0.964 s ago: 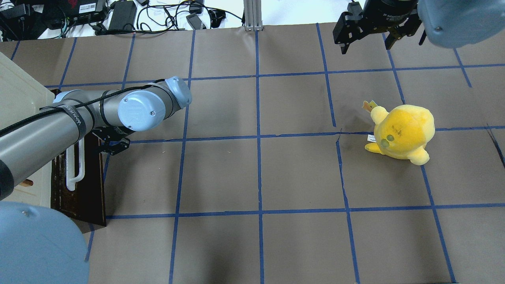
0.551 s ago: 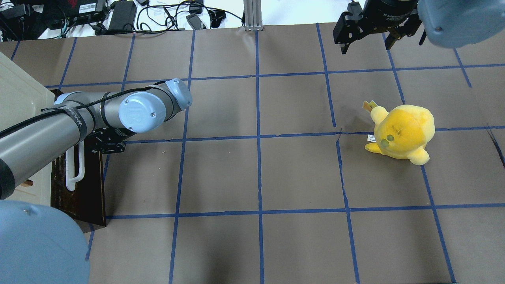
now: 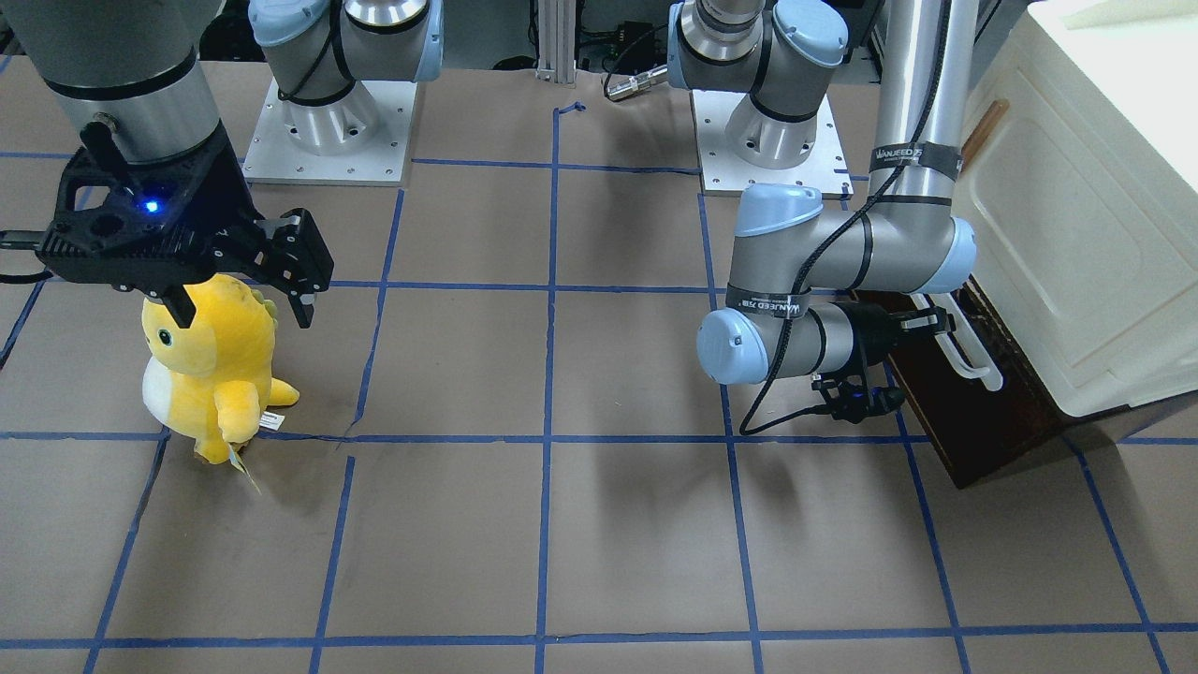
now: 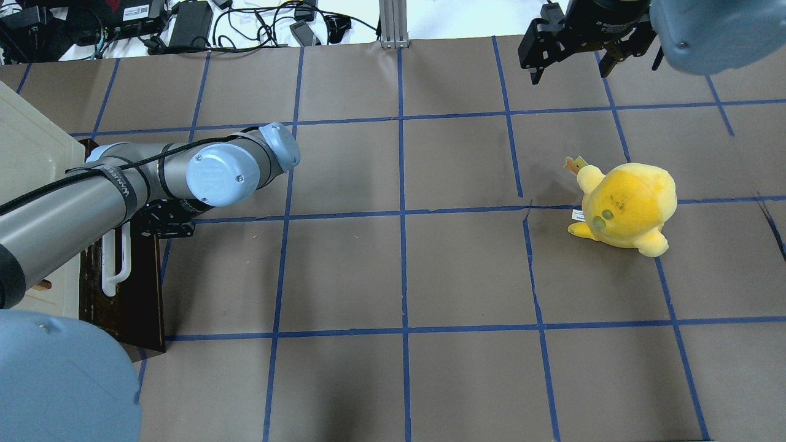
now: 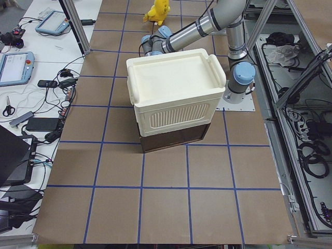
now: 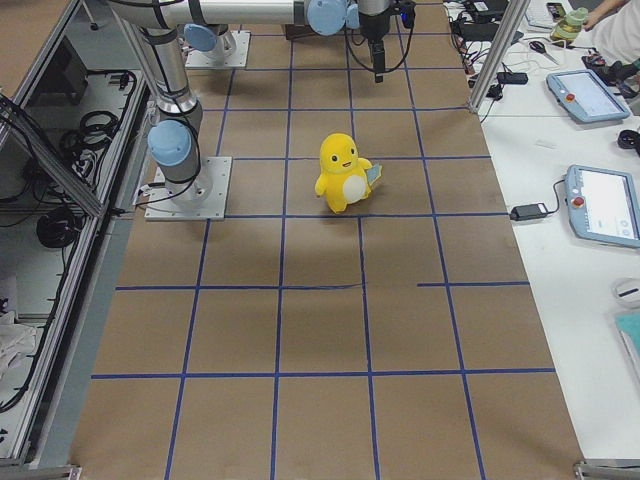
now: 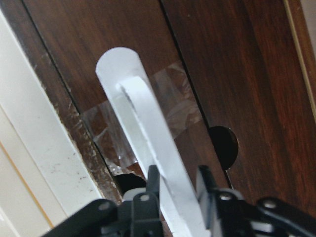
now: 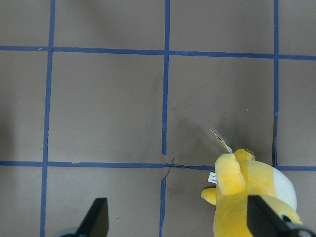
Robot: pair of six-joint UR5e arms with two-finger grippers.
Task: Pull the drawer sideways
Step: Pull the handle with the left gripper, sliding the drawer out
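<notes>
The drawer (image 4: 132, 301) is shallow and dark brown and sits under the cream-white cabinet (image 4: 31, 153) at the table's left edge. It also shows in the front view (image 3: 983, 421). Its long white bar handle (image 4: 115, 261) runs along the front. My left gripper (image 4: 163, 222) is at the handle's far end. In the left wrist view its two black fingers stand on either side of the white bar (image 7: 143, 133), shut on it. My right gripper (image 4: 568, 58) is open and empty, high over the far right of the table.
A yellow plush toy (image 4: 626, 205) stands on the right half of the table, below and in front of my right gripper (image 3: 243, 290). Brown paper with a blue tape grid covers the table. Cables and power bricks (image 4: 190, 24) lie beyond the far edge.
My left gripper has stayed at the handle's end, and its fingers, spread a second ago, are now closed on the bar. The drawer and the right arm have not moved.
</notes>
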